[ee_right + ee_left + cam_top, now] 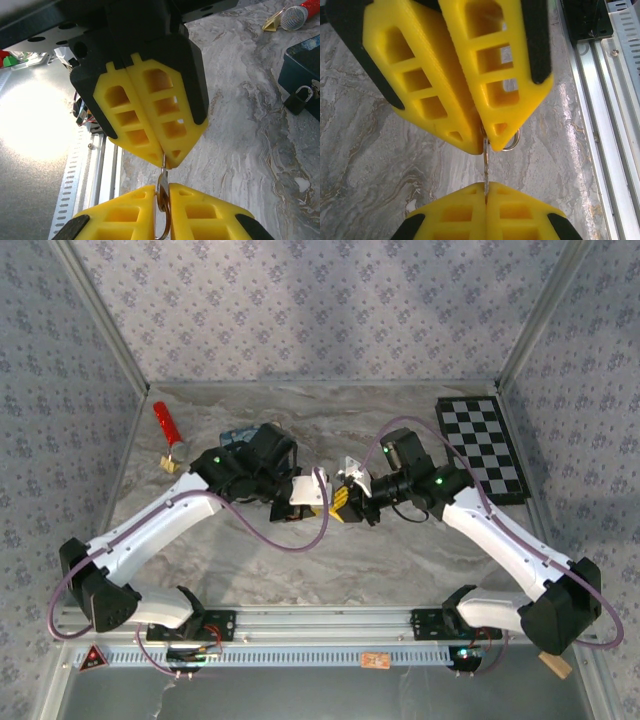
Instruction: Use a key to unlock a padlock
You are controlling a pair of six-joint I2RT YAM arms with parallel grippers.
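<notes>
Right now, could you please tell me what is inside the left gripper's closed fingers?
The left gripper pinches the key by its blade tip; the stretch within its jaws is hidden.

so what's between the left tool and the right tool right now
The key. It bridges the gap from the left tool to the right tool, the left pinched shut on it and the right partly open around it, as both wrist views show.

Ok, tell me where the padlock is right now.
In the right wrist view, the padlock sits on the table at the right edge of the picture, beside the blue tin.
</notes>
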